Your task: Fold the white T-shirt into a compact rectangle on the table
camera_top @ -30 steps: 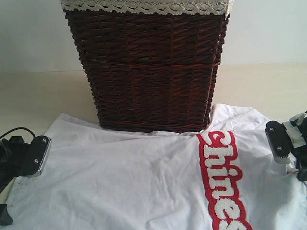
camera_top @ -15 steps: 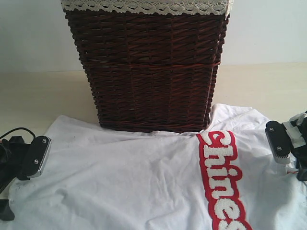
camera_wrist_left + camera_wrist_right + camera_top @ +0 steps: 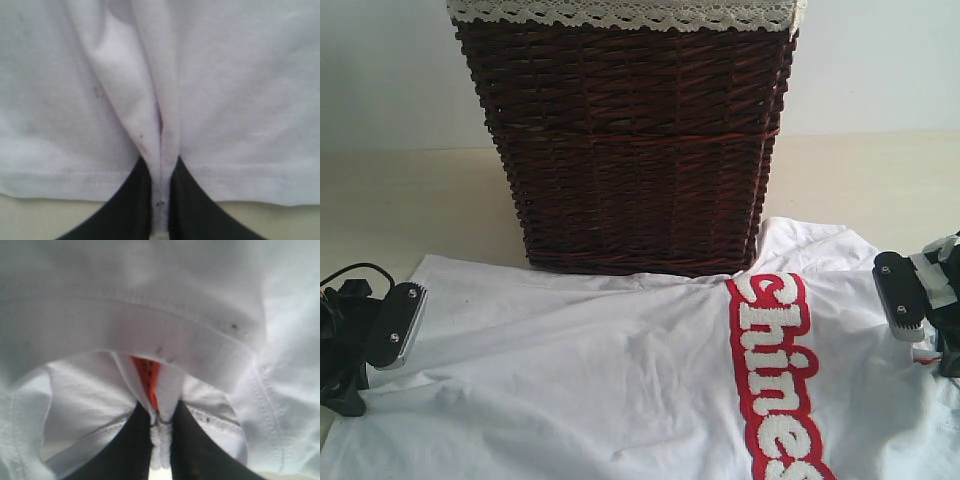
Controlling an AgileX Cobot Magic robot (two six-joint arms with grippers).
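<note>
Pale beige table [image 3: 390, 200] carries the work, in front of a white wall [image 3: 880, 60].

**Gripper state.** The left gripper [image 3: 160, 169] is closed, with a raised pleat of the white T-shirt [image 3: 600, 380] pinched between its jaws at the stitched hem [image 3: 70, 175]. The right gripper [image 3: 161, 414] is closed on the neckline, with the orange neck tag [image 3: 148, 371] just beyond its tips.

**Garment position.** The shirt lies spread on the table. Its far edge touches the base of the dark wicker basket [image 3: 630, 150], which has a lace-edged liner [image 3: 620, 12] at its rim.

**Orientation.** The neck points to the robot's right and the hem to its left, so the long axis runs side to side across the exterior view. The red chest band [image 3: 775, 380] crosses that axis.

**Step in hand.** Both end grips appear to be made, but no fold has been made yet.

**Next move.** It probably calls for both arms to rise together and keep the cloth lightly taut along its long axis. The raised edge should be carried clear of the basket, without tugging fabric from either pinch.
</note>
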